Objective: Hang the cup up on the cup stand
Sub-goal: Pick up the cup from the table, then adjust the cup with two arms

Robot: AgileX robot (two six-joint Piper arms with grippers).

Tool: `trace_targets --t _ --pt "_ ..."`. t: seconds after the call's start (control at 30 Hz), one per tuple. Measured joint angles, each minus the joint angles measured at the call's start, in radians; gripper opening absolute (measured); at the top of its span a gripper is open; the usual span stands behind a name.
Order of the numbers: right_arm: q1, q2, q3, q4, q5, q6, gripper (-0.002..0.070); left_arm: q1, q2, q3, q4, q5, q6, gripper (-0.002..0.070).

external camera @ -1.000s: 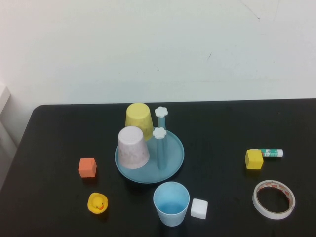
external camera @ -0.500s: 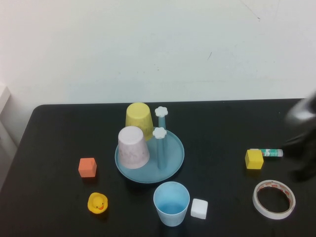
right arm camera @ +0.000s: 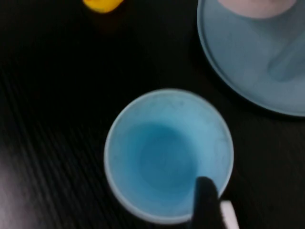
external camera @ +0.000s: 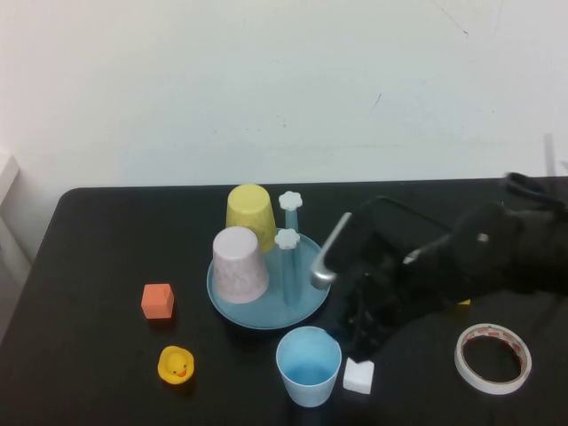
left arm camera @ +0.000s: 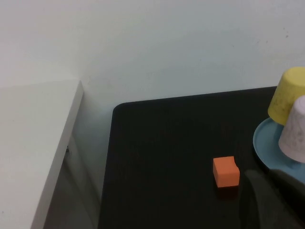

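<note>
The light blue cup (external camera: 308, 364) stands upright, mouth up, near the table's front edge; the right wrist view looks straight into it (right arm camera: 167, 152). The cup stand (external camera: 306, 288) is a blue-teal dish just behind it, with two free pegs topped by white flower knobs (external camera: 287, 238). A yellow cup (external camera: 249, 213) and a pale pink cup (external camera: 238, 264) sit upside down on it. My right gripper (external camera: 357, 330) hovers just right of the cup, open, with one fingertip (right arm camera: 206, 198) over the cup's rim. My left gripper (left arm camera: 274, 202) is held well above the table, outside the high view.
An orange cube (external camera: 157, 301) and a yellow duck (external camera: 175, 364) lie left of the stand. A white cube (external camera: 358, 375) sits right beside the cup. A tape roll (external camera: 492, 358) lies at the front right. My right arm (external camera: 479, 253) covers the table's right side.
My right arm has swept in from the right edge across the table and now hangs beside the cup, covering the yellow cube and glue stick. Nothing on the table has moved.
</note>
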Motion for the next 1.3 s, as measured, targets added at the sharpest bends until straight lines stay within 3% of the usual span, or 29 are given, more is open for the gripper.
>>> trace_targets --t 0.13,0.43,0.57,0.7,0.8,0.87,0.97,1.13,1.3 --pt "0.001 0.100 -0.084 0.000 0.000 0.004 0.0480 0.000 0.000 0.000 -0.012 0.000 0.000 -0.0001" --pt "0.001 0.297 -0.185 0.027 0.004 0.004 0.0481 0.000 0.000 0.000 -0.041 -0.012 0.000 -0.0001" --pt "0.001 0.334 -0.192 0.041 0.010 0.004 0.0408 0.000 0.000 0.000 -0.119 -0.071 0.000 -0.0001" --pt "0.002 0.342 -0.192 0.053 0.037 0.004 0.0211 0.000 0.000 0.000 -0.250 -0.129 0.000 0.0035" --pt "0.002 0.329 -0.192 0.055 0.076 0.004 0.0064 0.000 0.000 0.000 -0.436 -0.149 0.000 0.0201" --pt "0.002 0.301 -0.192 0.055 0.110 0.012 0.0046 0.000 0.000 0.000 -0.636 -0.151 0.000 0.0414" --pt "0.002 0.224 -0.192 0.058 0.150 0.018 0.0046 0.000 0.000 0.000 -0.954 -0.136 -0.003 0.0610" --pt "0.019 0.038 -0.192 0.134 0.156 -0.001 0.0044 0.000 0.000 0.000 -1.386 -0.125 -0.018 0.0683" --pt "0.086 -0.113 -0.192 0.507 0.106 -0.241 0.0043 0.000 0.000 0.000 -1.687 -0.153 -0.025 0.0691"
